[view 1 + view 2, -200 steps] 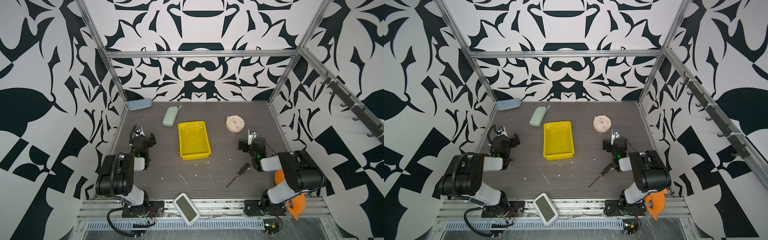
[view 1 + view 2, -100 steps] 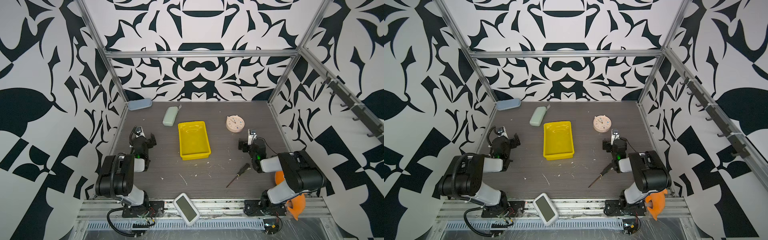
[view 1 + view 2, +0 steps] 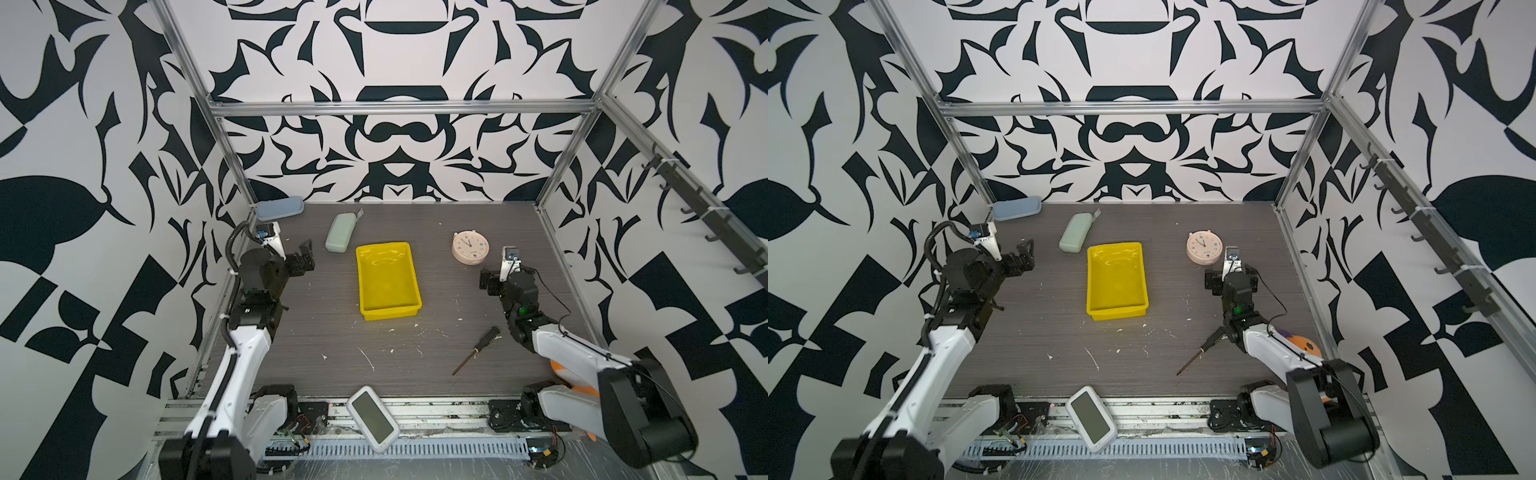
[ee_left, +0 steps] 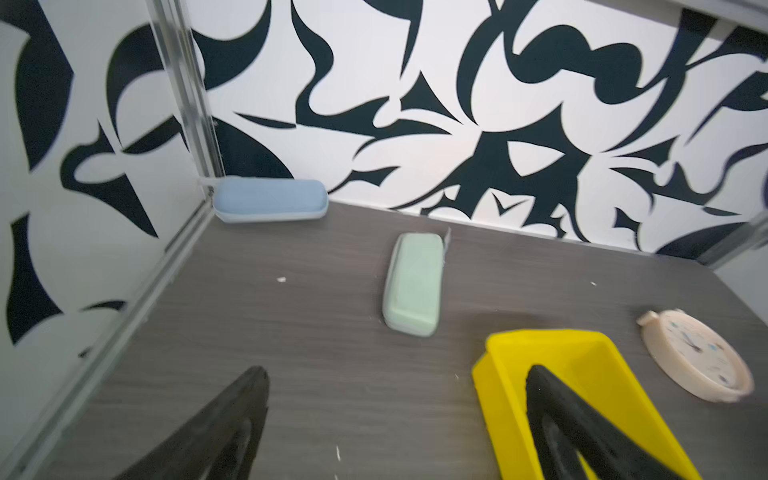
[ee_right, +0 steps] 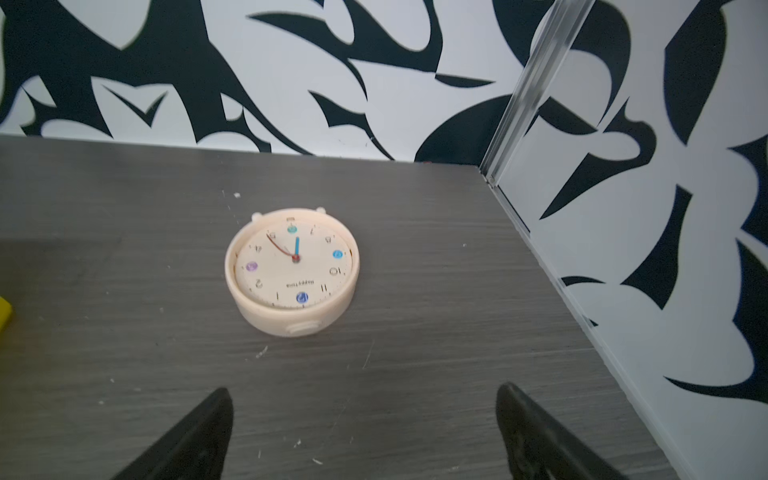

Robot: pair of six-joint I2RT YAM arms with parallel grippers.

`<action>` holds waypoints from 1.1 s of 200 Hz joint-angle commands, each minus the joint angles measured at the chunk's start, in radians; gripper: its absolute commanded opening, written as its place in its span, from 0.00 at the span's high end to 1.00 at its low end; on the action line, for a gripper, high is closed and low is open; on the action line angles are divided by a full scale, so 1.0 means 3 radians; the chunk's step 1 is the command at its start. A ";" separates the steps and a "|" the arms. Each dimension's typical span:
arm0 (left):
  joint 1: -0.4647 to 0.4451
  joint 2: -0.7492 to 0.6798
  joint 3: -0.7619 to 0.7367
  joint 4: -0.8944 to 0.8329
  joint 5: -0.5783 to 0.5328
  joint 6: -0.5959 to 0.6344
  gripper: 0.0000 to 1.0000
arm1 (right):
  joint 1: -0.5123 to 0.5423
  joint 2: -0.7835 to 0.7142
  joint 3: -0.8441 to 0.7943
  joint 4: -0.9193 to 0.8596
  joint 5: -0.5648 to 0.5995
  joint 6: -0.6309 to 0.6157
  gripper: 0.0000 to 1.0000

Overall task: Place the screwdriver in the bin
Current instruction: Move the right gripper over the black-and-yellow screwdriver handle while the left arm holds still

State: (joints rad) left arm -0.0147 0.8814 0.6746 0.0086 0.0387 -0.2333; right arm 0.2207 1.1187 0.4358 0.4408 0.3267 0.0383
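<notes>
the left white-and-black robot arm [image 3: 245,353] rises from its base at the near edge and reaches forward along the left side. its wrist is bent so that the left black parallel gripper [image 3: 304,258] points inward to the right. in the left wrist view its dark fingers [image 4: 232,415] stand wide apart. the right white-and-black robot arm [image 3: 569,353] lies lower, elbow back, reaching forward. the right black parallel gripper [image 5: 362,392] faces the far side, jaws spread wide.

Glossy yellow plastic bin [image 3: 388,279] sits on a matt, wood-grained grey table [image 3: 324,328] with aluminium posts [image 3: 232,158].
</notes>
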 commanded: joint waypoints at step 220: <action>-0.0018 -0.0755 -0.1076 -0.1154 0.0014 -0.1682 0.01 | 0.0132 -0.1170 0.0268 -0.3652 -0.1171 0.3902 0.01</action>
State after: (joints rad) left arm -0.0200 0.6926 0.3531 -0.3202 0.0841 -0.7090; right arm 0.2337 0.7258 0.4446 -0.5941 -0.0044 1.1477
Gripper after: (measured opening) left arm 0.992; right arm 0.990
